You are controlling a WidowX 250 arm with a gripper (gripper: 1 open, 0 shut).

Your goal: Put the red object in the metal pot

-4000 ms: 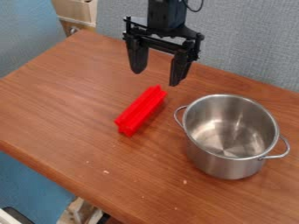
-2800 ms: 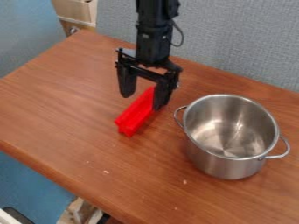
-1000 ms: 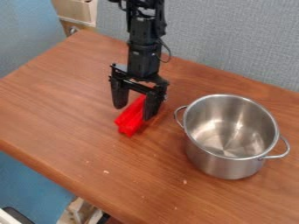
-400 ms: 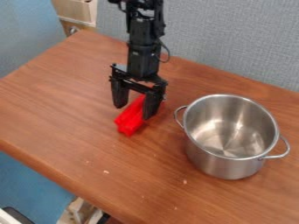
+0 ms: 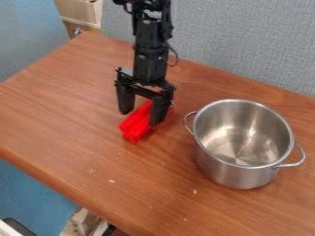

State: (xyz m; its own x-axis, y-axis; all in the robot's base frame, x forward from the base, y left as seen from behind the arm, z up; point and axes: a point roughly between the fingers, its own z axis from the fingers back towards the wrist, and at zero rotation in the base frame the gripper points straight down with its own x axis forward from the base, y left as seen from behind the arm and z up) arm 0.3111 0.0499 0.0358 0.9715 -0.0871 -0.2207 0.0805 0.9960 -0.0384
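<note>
Wooden tabletop (image 5: pixel 62 101) set against a grey-blue textured wall, with one black robot arm reaching down from the far edge. The gripper (image 5: pixel 145 100) points steeply downward, its two fingers spread wide on either side of the middle of the red object (image 5: pixel 140 123), an elongated block lying flat on the wood. The jaws have not closed and hold nothing; whether the fingertips touch the table cannot be told. Straddling the block across its narrow width lets the fingers close on its long, flat sides, presumably the firmest grip available. The metal pot (image 5: pixel 244 143) stands upright and empty just to the right of the block, near but apart from it, its open mouth ready to receive the block once lifted.
</note>
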